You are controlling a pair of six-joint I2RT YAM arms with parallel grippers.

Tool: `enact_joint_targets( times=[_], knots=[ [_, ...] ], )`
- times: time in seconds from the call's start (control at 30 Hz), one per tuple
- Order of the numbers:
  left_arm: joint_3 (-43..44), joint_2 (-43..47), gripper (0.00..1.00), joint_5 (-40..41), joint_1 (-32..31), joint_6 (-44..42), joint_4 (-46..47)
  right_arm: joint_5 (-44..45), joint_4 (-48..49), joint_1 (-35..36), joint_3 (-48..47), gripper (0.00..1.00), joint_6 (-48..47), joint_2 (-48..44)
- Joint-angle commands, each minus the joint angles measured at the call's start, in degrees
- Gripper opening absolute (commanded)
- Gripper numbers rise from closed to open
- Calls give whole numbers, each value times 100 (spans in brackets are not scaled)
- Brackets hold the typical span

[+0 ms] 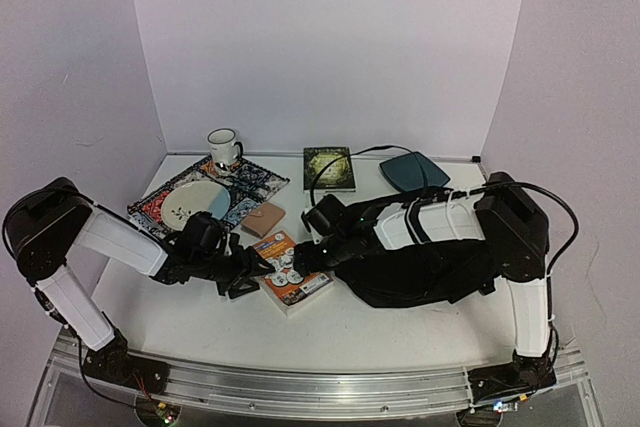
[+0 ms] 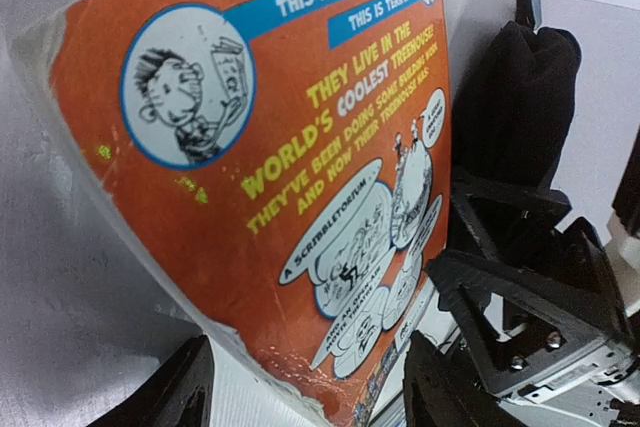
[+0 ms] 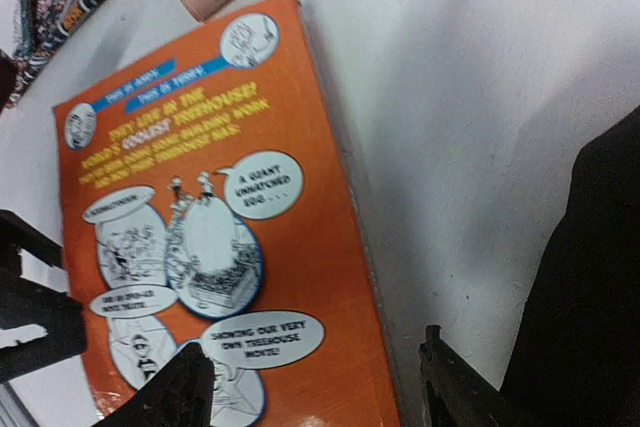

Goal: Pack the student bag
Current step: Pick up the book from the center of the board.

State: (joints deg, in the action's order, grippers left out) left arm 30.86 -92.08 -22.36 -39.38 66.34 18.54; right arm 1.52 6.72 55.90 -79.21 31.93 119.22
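Note:
The student bag (image 1: 430,272) lies floppy and black on the table's right half, partly under my right arm; its fabric also shows in the right wrist view (image 3: 590,297). An orange paperback book (image 1: 290,272) lies flat just left of the bag. My left gripper (image 1: 255,269) and right gripper (image 1: 302,259) meet over this book from either side. Seen from the left wrist, the book's (image 2: 260,167) lower corner sits between the spread jaws of the left gripper (image 2: 310,392). The right gripper (image 3: 320,392) is open astride the book's (image 3: 230,247) right edge.
At the back left, a patterned mat (image 1: 250,182) carries a pale plate (image 1: 195,202) and a white mug (image 1: 222,147). A brown wallet (image 1: 265,219) lies near the book. A dark green book (image 1: 328,169) and a teal pad (image 1: 413,169) sit at the back.

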Motion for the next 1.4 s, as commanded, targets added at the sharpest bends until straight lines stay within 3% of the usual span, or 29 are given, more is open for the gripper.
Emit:
enact_joint_targets(
  times=[0.0,0.23,0.43,0.7,1.13,1.37],
  knots=[
    [199,-239,65,31,18,56,90,-131,-414,-27,-254,72,-64,268],
    [335,-406,63,-89,18,80,161,-1253,37,54,106,72,190,307],
    [246,144,55,-162,9,169,418,-1801,989,134,898,70,739,-46],
    [122,929,45,-153,-21,218,631,-1670,1334,138,1171,69,958,-293],
    [-123,470,44,26,-53,370,695,-1498,1503,146,1385,69,1122,-409],
    [-115,473,23,24,-53,364,695,-1402,1560,148,1535,70,1176,-540]
  ],
)
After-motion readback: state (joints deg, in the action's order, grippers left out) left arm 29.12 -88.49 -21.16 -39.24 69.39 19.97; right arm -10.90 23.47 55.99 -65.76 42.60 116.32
